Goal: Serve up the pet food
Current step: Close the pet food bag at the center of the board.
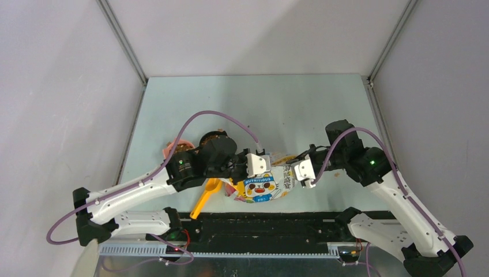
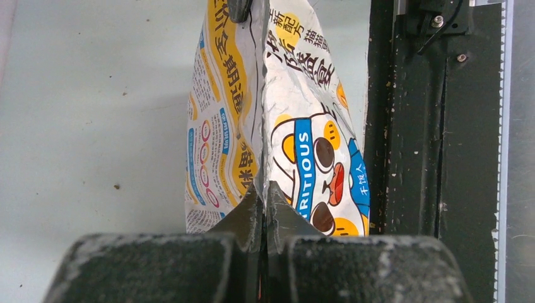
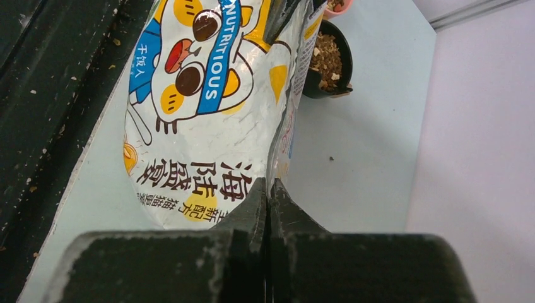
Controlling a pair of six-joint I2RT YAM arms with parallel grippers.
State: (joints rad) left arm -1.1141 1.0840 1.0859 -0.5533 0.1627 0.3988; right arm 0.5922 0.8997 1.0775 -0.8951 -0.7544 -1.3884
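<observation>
Bag [image 3: 208,126]: glossy, creased foil-like film. Scoop [image 1: 203,202]: smooth yellow plastic. Table [image 2: 94,126]: matt, pale, smooth. Kibble [image 3: 325,55]: dry, rough, granular.

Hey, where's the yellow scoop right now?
In the overhead view, the yellow scoop lies on the table on the left side, just left of the cat-printed bag, its handle reaching toward the black rail at the near edge.
</observation>
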